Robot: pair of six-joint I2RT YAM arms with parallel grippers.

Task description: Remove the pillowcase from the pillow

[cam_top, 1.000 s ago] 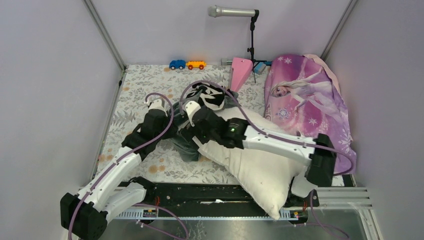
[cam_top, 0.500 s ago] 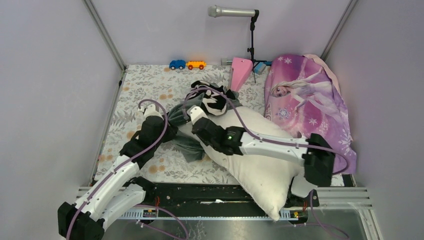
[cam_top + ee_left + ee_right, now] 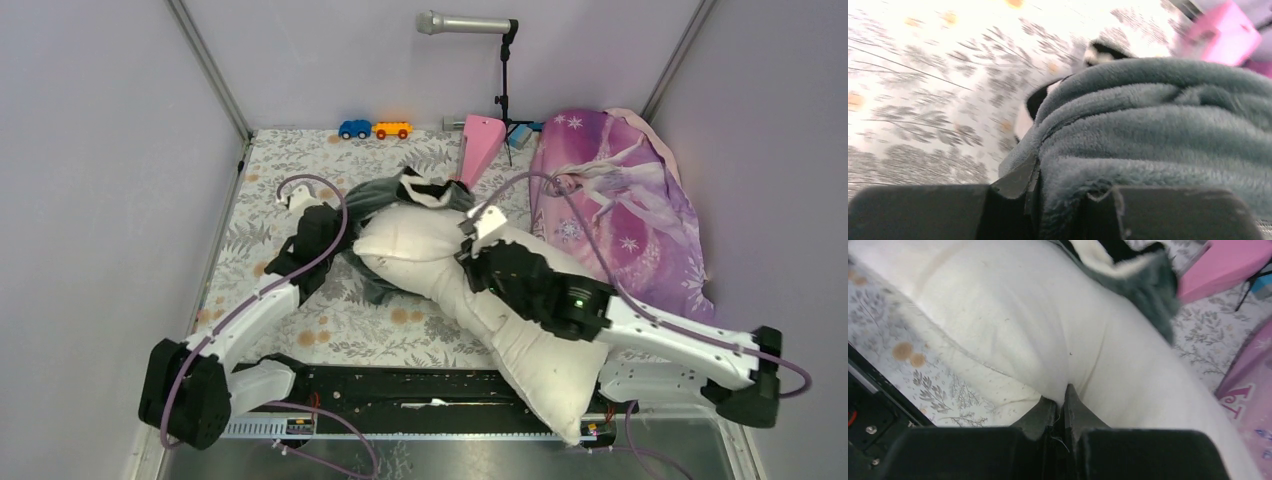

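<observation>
Two claws, two holds. Left claw [image 3: 1058,200] is clamped on a thick fold of the pillowcase [image 3: 372,195], w/ fleece squeezed between its fingers. Right claw [image 3: 1062,407] is closed tight on a small pinch of the pillow [image 3: 415,240] cloth, approx. at the pillow's middle.

The pillow lies slanted over the desk [image 3: 270,160], from 11 o'clock down to 5 o'clock, and its near end hangs past the desk edge. The pillowcase is bunched on the 11 o'clock end only; most of the white is bare.

Handling, in my judgement: both are soft and light but bulky. The fleece is prob. grippy and will drag on the pillow, so it stretches before it slides. The pillow cloth is smooth, and a thin pinch can slip out, so a deeper fold is safer. Best hold on the case is its open hem.

Hard to see:
- Where that hem is, and how much pillow sits inside.
- The left wrist view, which is blurred.
- The black-and-white patch [image 3: 430,190] at 12 o'clock: part of the case or not, I cannot tell.
- The pillow's waist, which is covered by the right arm [image 3: 640,325].
</observation>
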